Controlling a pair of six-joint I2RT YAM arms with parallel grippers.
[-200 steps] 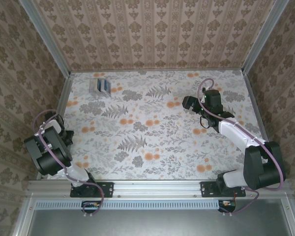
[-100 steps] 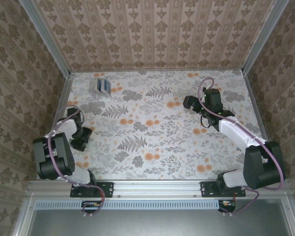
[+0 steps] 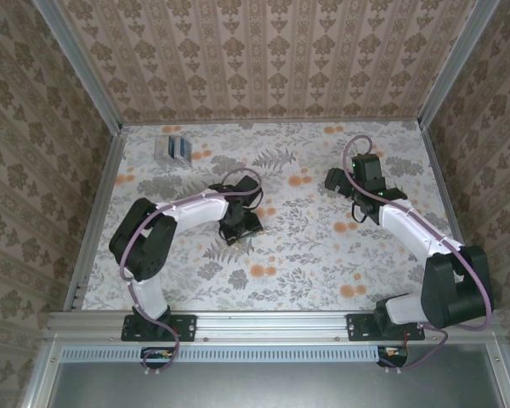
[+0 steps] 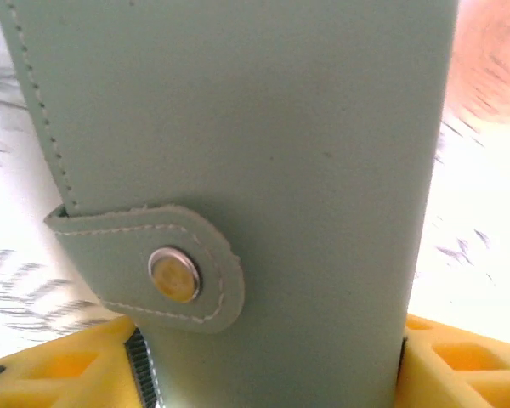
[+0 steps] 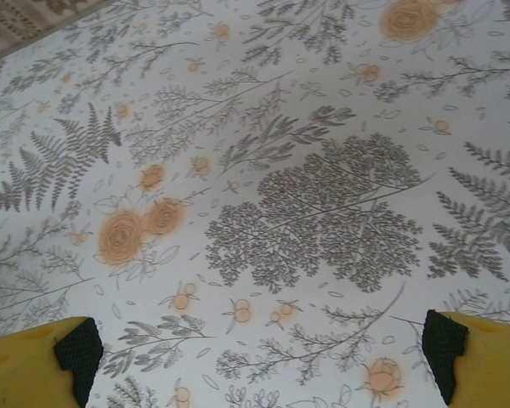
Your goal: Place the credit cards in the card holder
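- Two claws hang over the flowery desk;
- left claw is near the middle of the desk, clamped on the grey-green card holder; yellow fingers press both its sides;
- right claw is at 2 o'clock, jaws wide apart over bare desk;
- blue credit cards stand in a clear stand at 10 o'clock, well apart from both claws.

Card holder takes up most of the frame: grey-green, stitched edge, rounded tab with a metal snap lying flat on its face. Left gripper clamps it — yellow fingers press both edges. Blurred floral table behind.
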